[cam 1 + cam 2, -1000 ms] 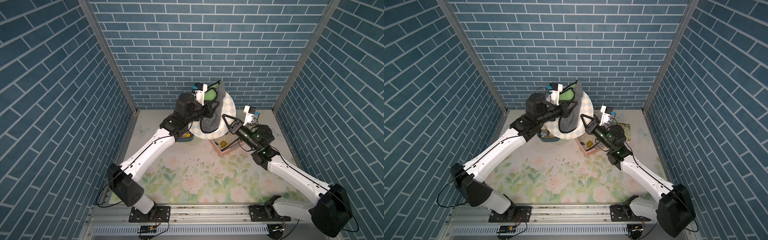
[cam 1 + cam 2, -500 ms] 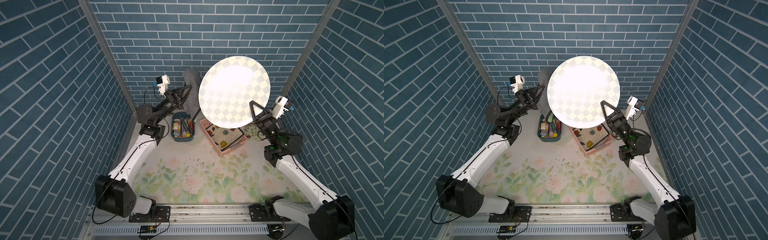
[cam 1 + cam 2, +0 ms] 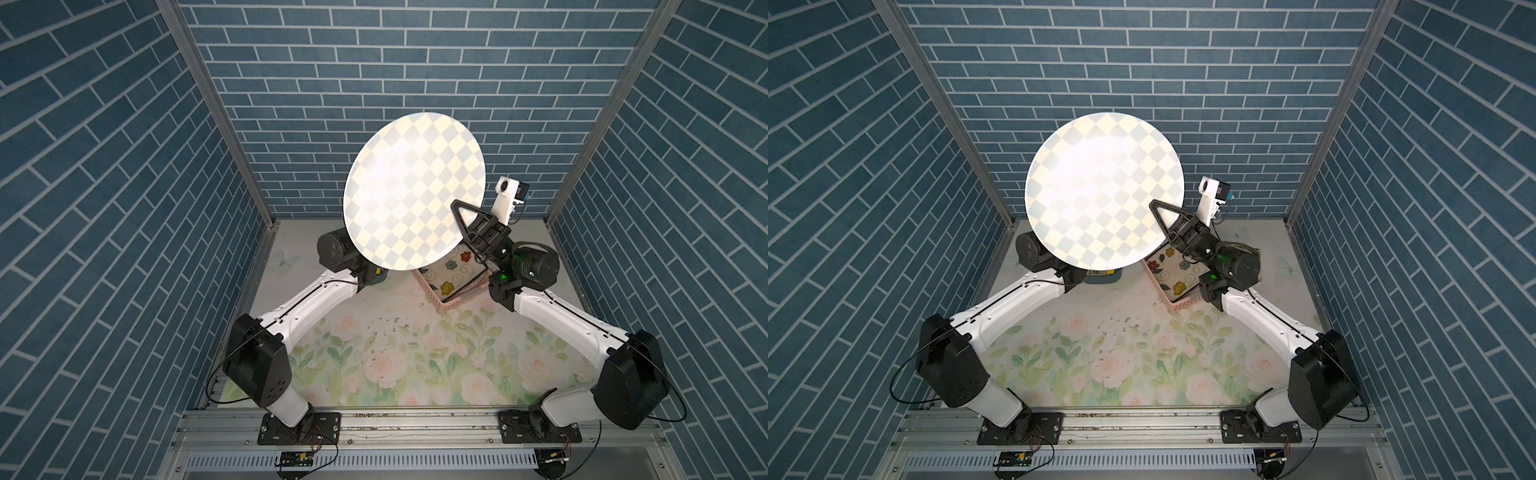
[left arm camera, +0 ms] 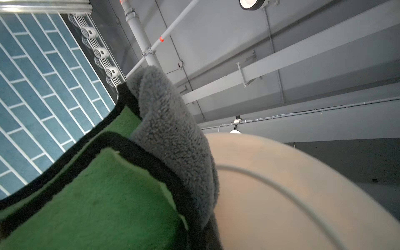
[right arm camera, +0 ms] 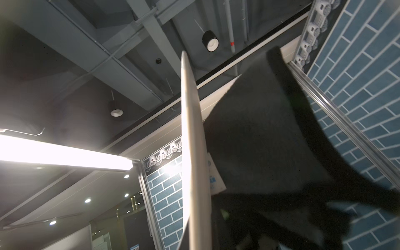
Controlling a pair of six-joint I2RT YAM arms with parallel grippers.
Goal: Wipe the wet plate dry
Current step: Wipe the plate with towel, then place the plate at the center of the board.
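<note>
Right fingers point(image 3: 459, 222) clamp the plate point(image 3: 411, 195); hidden left fingers pinch the cloth point(image 4: 173, 134).

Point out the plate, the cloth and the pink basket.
plate point(image 3: 415, 191): in a top view, middle of its checked face.
cloth point(image 4: 173, 140): left wrist view, on the grey fleecy fold.
pink basket point(image 3: 445, 306): in a top view, on its near corner wall.

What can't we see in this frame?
Left claw: behind the plate in both top views; the cloth covers it in the left wrist view.
Water on plate: glare whitens its face in both top views.
Pink basket: partly behind plate and right arm in both top views.
Cloth in right wrist view: dark and blurred.
</note>
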